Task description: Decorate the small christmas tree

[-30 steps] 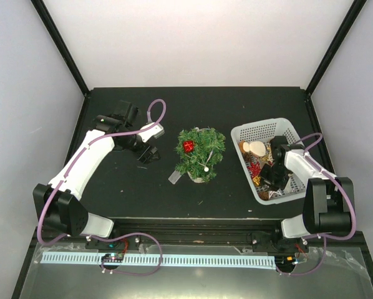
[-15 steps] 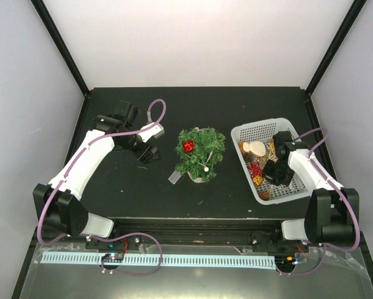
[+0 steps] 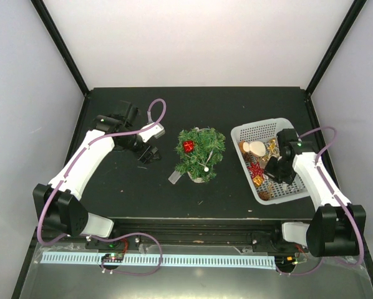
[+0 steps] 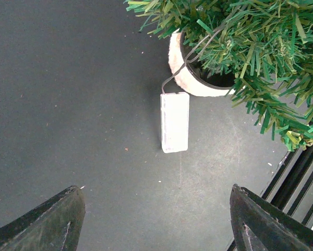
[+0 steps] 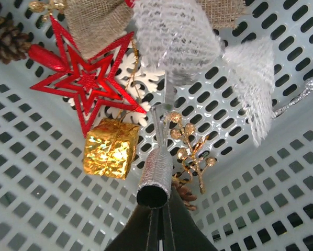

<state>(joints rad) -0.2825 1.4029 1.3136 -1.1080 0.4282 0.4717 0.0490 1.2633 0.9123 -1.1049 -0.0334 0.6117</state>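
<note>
The desk (image 3: 111, 187) is flat and black. The small christmas tree (image 3: 201, 152) stands near its middle in a round white pot (image 4: 190, 78). A thin wire runs from the pot to a little white box (image 4: 175, 121) that lies flat on the desk, just beside the pot. A white basket (image 3: 244, 134) with many holes sits on the right side of the desk, close beside the tree.

I see two arms (image 3: 80, 165) with white shells and black joints, a lilac cable (image 3: 154, 109) looping along each, and matte black fingers (image 4: 46, 222).
</note>
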